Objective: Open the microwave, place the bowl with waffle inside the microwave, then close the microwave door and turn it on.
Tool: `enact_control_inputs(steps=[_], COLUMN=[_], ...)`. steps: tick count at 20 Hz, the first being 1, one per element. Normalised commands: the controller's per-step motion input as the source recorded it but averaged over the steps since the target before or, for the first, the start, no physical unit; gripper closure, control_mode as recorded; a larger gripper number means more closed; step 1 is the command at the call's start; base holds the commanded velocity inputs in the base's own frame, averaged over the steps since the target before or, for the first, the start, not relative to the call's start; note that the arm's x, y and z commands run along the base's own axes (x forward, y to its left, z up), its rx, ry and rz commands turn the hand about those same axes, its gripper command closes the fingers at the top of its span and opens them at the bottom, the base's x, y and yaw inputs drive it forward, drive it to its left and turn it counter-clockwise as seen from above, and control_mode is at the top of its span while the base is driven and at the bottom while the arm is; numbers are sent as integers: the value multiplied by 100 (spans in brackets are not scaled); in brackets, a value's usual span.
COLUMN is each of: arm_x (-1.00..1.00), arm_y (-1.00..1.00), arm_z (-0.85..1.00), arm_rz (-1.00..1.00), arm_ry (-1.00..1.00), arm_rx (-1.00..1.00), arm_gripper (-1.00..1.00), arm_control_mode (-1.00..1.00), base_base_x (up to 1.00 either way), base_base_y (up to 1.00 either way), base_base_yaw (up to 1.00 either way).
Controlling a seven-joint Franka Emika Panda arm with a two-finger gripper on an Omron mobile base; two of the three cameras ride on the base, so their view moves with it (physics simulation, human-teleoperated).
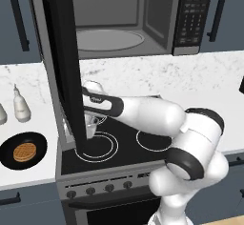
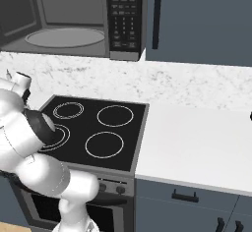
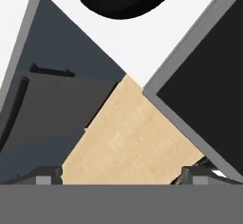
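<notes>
The microwave [image 1: 143,14] stands open above the stove, its light grey inside and round turntable [image 1: 109,39] showing. The microwave door [image 1: 64,62] is swung out toward me and seen edge-on; in the hand view it is the dark panel with a grey frame [image 3: 204,90]. The black bowl [image 1: 24,151] holding the golden waffle [image 1: 25,151] sits on the white counter left of the stove, and the bowl [image 3: 126,0] shows at the top of the hand view. My gripper [image 1: 93,123] hangs low just behind the door's lower edge, partly hidden by it. In the hand view the gripper [image 3: 121,176] is open and holds nothing.
A black stovetop [image 1: 124,143] with white rings lies under my arm. Two white bottles [image 1: 20,106] stand at the back of the left counter. Dark blue cabinets flank the microwave. A wide white counter [image 2: 197,142] stretches right of the stove. Wooden floor [image 3: 128,133] lies below the hand.
</notes>
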Motion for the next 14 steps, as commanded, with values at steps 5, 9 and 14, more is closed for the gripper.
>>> enact_control_inputs(steps=[5,9,14], arm_x=[44,37,41], arm_y=[36,57,60], arm_z=[-19,-19,-31], arm_rz=[-7,-15,-20], arm_ry=[0,-2,0], arm_rx=[1,0,-1], arm_gripper=[-100,-100,-100], arm_control_mode=[-100,-100,-100], base_base_x=[0,0,0], base_base_y=[0,0,0], base_base_yaw=[0,0,0])
